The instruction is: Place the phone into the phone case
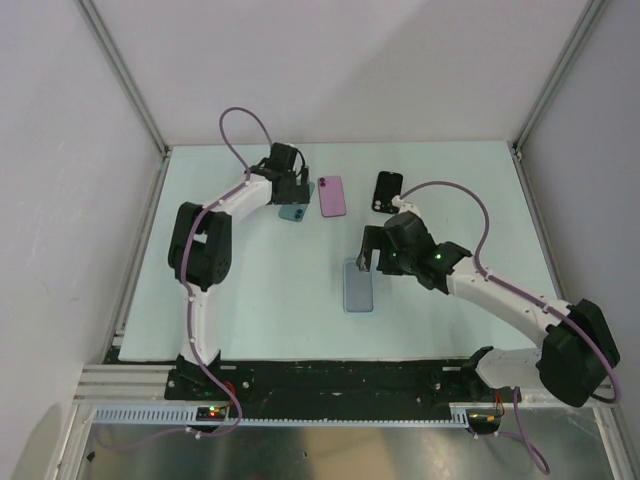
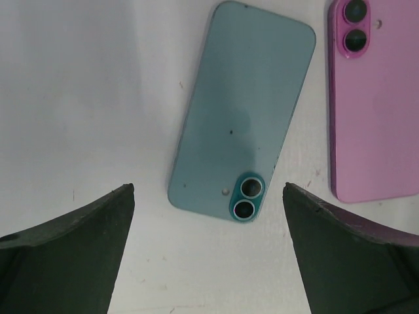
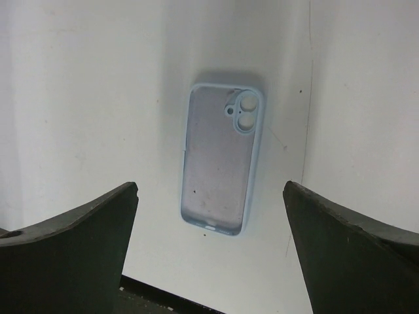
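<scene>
A teal phone [image 2: 242, 118] lies back up on the white table, its twin lenses toward my left gripper [image 2: 208, 190]. That gripper hovers open over the phone's camera end [image 1: 293, 212], nothing between its fingers. The light blue phone case [image 3: 221, 163] lies hollow side up, camera cutout at its far end. It sits near the table's middle [image 1: 359, 286]. My right gripper [image 3: 211, 186] hangs open above the case's near end, holding nothing; from above it shows just right of the case [image 1: 366, 258].
A pink phone [image 1: 332, 196] lies back up just right of the teal one [image 2: 376, 104]. A black phone or case [image 1: 388, 190] rests farther right at the back. The table's near edge [image 3: 163, 294] shows as a dark strip below the blue case.
</scene>
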`<state>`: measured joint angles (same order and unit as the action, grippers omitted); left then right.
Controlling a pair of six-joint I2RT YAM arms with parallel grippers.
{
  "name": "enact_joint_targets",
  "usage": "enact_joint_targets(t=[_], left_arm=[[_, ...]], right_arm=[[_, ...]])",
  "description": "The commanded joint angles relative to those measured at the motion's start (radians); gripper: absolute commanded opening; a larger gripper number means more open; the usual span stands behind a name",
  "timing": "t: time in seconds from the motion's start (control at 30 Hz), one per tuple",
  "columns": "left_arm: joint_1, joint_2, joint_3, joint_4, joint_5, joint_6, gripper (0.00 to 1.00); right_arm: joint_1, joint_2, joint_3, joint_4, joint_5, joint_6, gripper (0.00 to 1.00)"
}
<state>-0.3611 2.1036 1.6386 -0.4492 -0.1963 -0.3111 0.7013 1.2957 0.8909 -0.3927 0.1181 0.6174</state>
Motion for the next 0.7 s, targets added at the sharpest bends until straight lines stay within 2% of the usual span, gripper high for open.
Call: enact_joint_targets(t=[0.0, 0.17, 0.4, 0.67], left_arm=[[0.017, 0.046, 0.115, -0.042, 0.027, 0.036, 0.98], [0.017, 0.103, 0.179, -0.085, 0.036, 0.035, 0.98], [0.017, 0.128, 0.209, -0.122, 0.073, -0.002, 0.92], [0.018, 0.150, 0.245, -0.191, 0.104, -0.036, 0.90]], right_arm=[[-0.019, -0.069, 0.006, -0.021, -0.001, -0.016, 0.99], [-0.043, -0.112, 0.006, -0.037, -0.006, -0.027, 0.98], [-0.060, -0.134, 0.006, -0.037, -0.024, -0.028, 0.98], [-0.063, -0.158, 0.006, -0.047, -0.035, -0.027, 0.97]])
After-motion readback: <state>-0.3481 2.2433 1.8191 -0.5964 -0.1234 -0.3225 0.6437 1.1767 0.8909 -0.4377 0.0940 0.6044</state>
